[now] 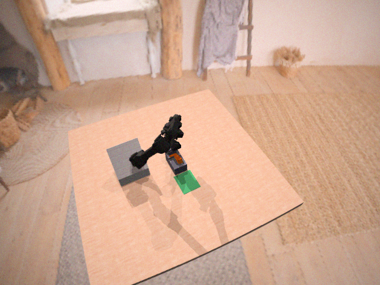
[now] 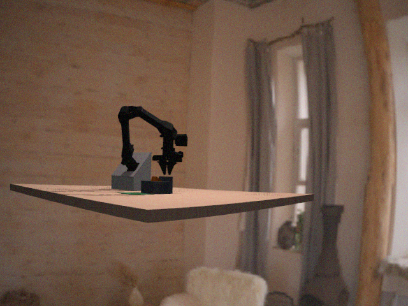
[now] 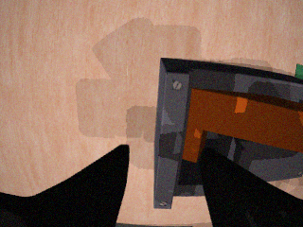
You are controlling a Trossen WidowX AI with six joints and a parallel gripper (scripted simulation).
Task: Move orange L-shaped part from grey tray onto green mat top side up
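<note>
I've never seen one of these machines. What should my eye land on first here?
Probably the black arm arching from its grey base block, its claw hanging partly open above a small grey tray. An orange part lies in the tray, one end poking above the rim, and a bright green mat lies right beside it.

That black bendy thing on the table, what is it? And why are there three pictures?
It is a robot arm, with two fingers at its end for pinching things. One picture looks down from high up, one looks from the side across the room, and one comes from a little camera right by the fingers. On the wooden table sit the grey block the arm stands on, a small grey tray with an orange L-shaped part in it, and a green mat next to the tray. The gripper hangs just above the tray, partly open, holding nothing. One end of the orange part pokes up above the tray's edge.
</note>
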